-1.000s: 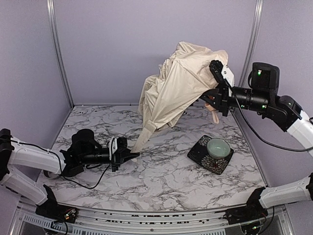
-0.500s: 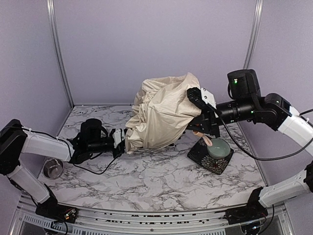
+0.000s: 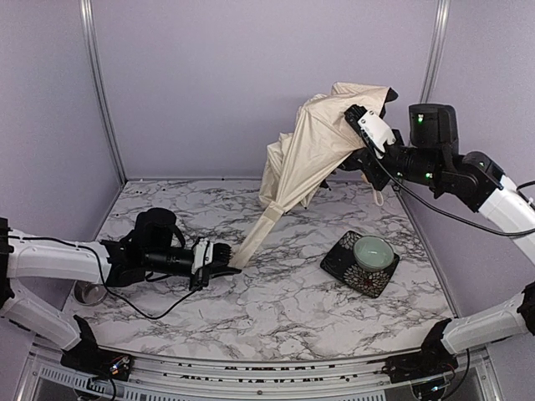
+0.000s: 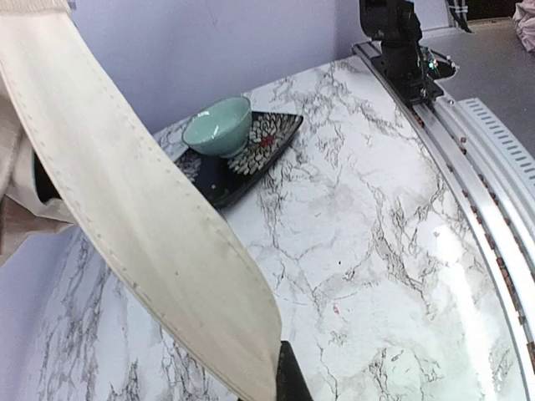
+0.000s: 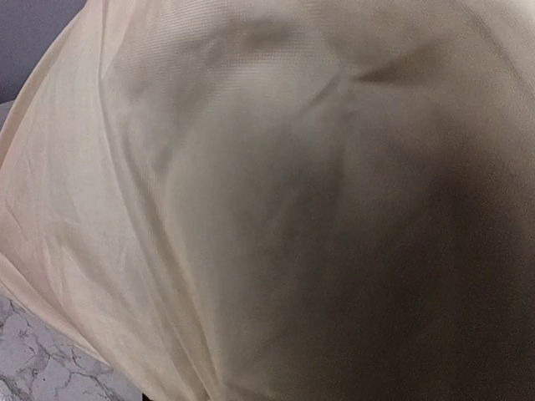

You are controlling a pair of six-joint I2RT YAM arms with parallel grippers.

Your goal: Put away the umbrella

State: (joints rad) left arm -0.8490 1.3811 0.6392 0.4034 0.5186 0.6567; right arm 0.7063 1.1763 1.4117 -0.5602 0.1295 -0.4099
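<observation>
Two grippers hold the umbrella (image 3: 305, 159) stretched between them.
Half-collapsed, its cream canopy hangs in the air above the far right part of the table (image 3: 284, 322). Its upper end is at the right gripper (image 3: 358, 160), which is clamped on it there with fingers mostly buried in cloth; the right wrist view shows almost only fabric. A flat strap (image 3: 255, 236) runs down-left to the left gripper (image 3: 224, 266), low over the marble, jaws pressed together on the strap's end. A green bowl (image 3: 373, 251) sits on a dark plate (image 3: 341, 266), apart from the umbrella.
</observation>
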